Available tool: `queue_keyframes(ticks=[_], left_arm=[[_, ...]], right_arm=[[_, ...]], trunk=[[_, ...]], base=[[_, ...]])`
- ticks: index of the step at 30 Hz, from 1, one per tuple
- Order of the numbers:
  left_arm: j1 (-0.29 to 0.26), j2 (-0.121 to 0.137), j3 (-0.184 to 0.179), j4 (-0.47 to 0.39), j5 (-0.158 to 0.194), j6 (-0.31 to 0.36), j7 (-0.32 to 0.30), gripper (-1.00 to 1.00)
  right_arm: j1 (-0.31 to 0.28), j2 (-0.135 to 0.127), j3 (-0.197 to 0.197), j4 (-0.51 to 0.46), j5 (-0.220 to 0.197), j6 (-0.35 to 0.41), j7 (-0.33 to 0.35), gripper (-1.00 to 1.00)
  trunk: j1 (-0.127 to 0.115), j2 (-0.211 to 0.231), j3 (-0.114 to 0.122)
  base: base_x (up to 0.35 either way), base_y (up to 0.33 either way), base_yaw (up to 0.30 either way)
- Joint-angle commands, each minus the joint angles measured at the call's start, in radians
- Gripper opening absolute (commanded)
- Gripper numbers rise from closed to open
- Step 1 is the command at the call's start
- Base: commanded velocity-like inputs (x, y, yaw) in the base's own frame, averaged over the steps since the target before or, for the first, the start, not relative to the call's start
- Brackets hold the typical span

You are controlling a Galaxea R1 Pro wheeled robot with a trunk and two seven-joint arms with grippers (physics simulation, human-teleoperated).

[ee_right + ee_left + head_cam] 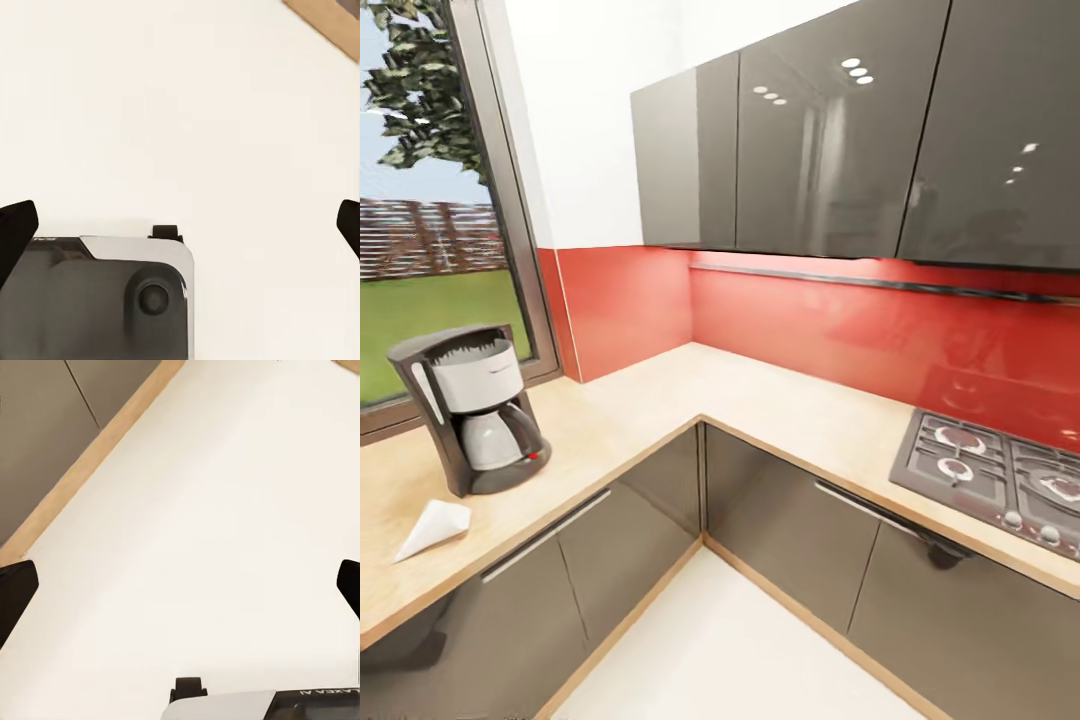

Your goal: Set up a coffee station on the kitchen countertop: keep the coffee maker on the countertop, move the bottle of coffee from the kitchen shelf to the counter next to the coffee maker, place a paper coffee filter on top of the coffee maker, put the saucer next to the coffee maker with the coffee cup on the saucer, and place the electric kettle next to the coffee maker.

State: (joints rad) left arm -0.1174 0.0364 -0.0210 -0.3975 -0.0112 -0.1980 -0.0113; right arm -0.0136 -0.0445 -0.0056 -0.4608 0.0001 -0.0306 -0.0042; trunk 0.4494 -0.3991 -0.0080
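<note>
Both pincers hang spread and empty over the pale floor: the left gripper and the right gripper. Well beyond them, a paper coffee filter lies on the countertop, just before the coffee maker.

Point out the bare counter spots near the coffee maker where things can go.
Free: the counter from the coffee maker round the corner to the hob, and the strip behind the maker along the window. Tighter in front of it, where the filter lies.
</note>
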Motion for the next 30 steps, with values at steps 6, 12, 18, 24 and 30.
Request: queue_keyframes(ticks=[6,12,18,24,30], left_arm=[[-0.001,0.000,-0.002,0.002,-0.001,-0.003,-0.001,1.00],[-0.001,0.001,0.000,0.002,-0.001,-0.003,-0.001,1.00],[0.004,0.008,0.003,0.026,0.003,0.005,-0.001,1.00],[0.004,0.012,0.002,0.172,0.001,0.014,0.007,1.00],[0.003,0.035,0.010,0.306,0.006,0.020,0.039,1.00]], right_arm=[[0.000,0.000,-0.001,0.001,0.000,-0.003,0.000,1.00],[0.000,0.000,-0.001,0.001,0.000,-0.003,0.000,1.00],[-0.001,0.000,-0.001,0.002,0.000,-0.003,0.000,1.00],[0.000,0.000,-0.001,0.002,0.000,-0.003,0.000,1.00],[0.000,0.000,-0.001,0.002,0.000,-0.003,0.000,1.00]], trunk=[[0.001,-0.001,-0.001],[0.001,-0.001,-0.001],[0.001,-0.001,-0.001],[0.001,-0.001,-0.001],[0.001,-0.001,-0.001]], base=[[0.070,-0.261,0.278],[0.009,-0.189,0.277],[0.001,-0.024,0.277],[0.000,-0.002,0.278],[0.000,0.000,0.278]])
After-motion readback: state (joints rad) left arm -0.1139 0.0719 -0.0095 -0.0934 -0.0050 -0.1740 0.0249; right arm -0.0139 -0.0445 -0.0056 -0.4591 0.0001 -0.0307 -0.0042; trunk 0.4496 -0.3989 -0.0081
